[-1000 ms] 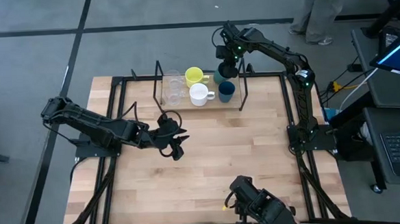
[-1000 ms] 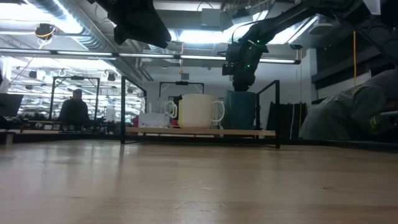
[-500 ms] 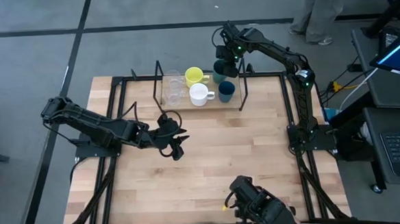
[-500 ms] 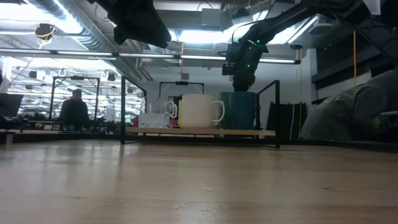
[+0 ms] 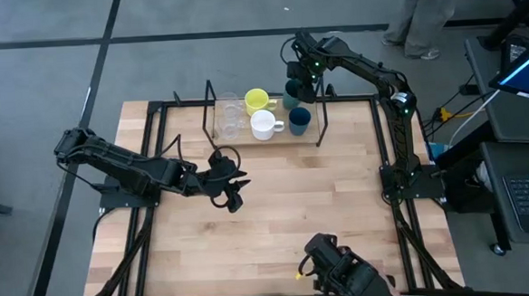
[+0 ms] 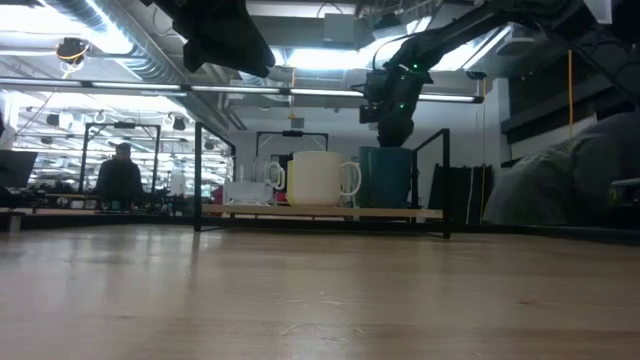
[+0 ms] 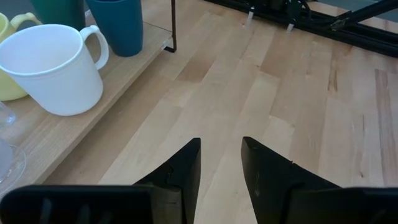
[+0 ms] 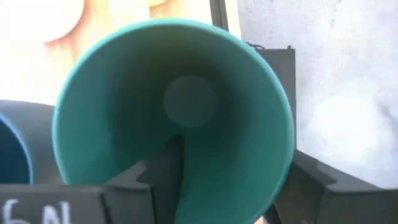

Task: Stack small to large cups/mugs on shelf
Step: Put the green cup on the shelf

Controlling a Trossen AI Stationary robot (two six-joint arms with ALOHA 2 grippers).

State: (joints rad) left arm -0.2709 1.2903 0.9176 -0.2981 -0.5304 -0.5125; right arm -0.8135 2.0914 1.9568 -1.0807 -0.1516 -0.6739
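The shelf stands at the table's far middle. On it are two clear glass cups, a yellow mug, a white mug and a dark blue cup. A dark green cup stands upright at its far right end. My right gripper hangs open over the green cup, pointing steeply down. My left gripper hovers open above the table's middle left, holding nothing. My right gripper comes at the dark green cup from above. One finger is inside the cup and the other is outside the wall. The inner finger stands clear of the wall. I cannot tell whether the outer one touches it.
A thin black wire frame rises at the shelf's right end, close to my right gripper, and another at its left end. Bare wooden tabletop spreads in front of the shelf. A person stands beyond the far right corner.
In the low view the dark green cup has rocked slightly sideways and settled upright on the shelf under my right gripper. In the high view the cup's rim now shows beside that gripper.
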